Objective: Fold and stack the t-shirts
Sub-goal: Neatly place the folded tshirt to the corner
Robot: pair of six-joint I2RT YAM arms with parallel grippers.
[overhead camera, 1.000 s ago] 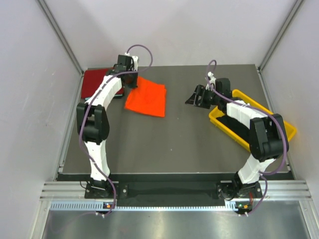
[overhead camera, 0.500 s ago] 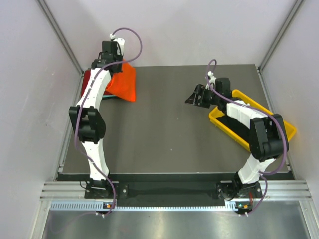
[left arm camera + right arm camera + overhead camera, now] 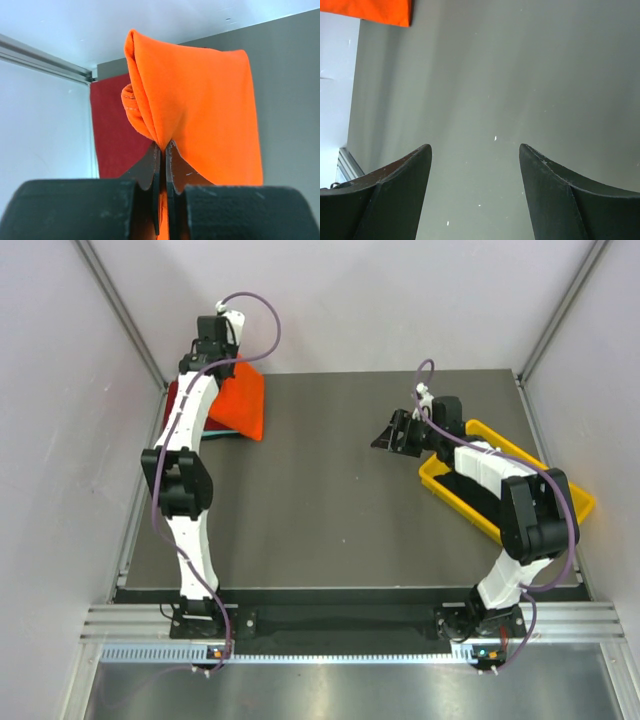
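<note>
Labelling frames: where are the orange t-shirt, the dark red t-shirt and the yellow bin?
orange t-shirt (image 3: 200, 100): left wrist view, middle of its draped cloth.
dark red t-shirt (image 3: 112, 130): left wrist view, flat cloth left of the orange.
yellow bin (image 3: 435, 483): top external view, its left corner wall.

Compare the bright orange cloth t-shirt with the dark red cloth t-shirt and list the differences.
The bright orange cloth t-shirt is pinched in the shut left gripper; the dark red cloth t-shirt is ungripped. Orange hangs bunched and lifted; dark red lies flat. Both are plain cloth at the table's far left corner.
</note>
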